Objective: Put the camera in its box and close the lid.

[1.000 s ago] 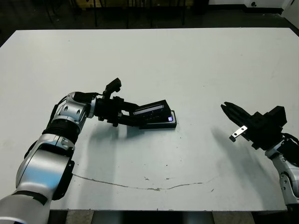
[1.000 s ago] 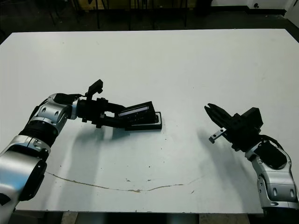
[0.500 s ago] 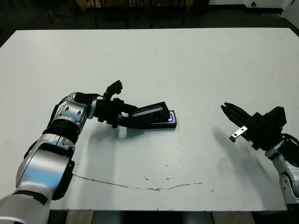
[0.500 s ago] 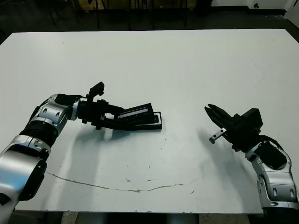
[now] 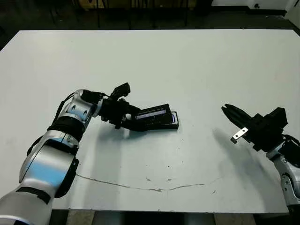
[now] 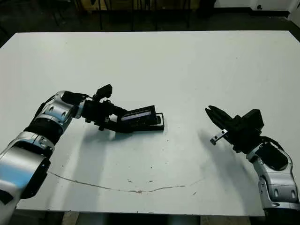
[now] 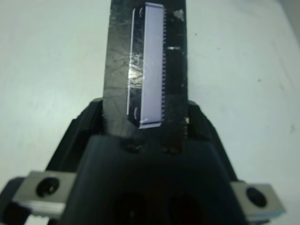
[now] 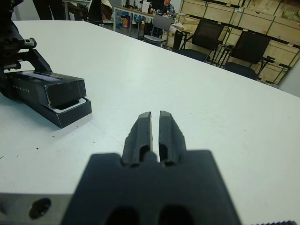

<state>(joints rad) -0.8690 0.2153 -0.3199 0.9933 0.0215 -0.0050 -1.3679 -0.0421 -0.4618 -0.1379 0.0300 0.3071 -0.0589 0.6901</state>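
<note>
You are working over a wide white table [image 5: 197,70], matte, with a thin brownish crack line across the near part; crates and empty office chairs stand in the room beyond it. Your left gripper [image 5: 132,117] is clamped on the near end of the lid [image 5: 153,114], a flat black rectangle carrying a glossy silvery-lilac strip. The lid runs straight out from the fingers, its long axis in line with theirs, and it sits tilted over the box [image 5: 165,123], far end higher than the held end and not yet seated. The box lies directly beneath, black-walled, a sliver of white lining showing at its far end. Judged from this, the coming move turns on lowering that raised end squarely onto the box. The camera is not visible; whether it lies inside cannot be told. Your right gripper [image 5: 228,111] hangs well apart from the box, fingers pressed together on nothing. The left arm is plainly the nearer.
</note>
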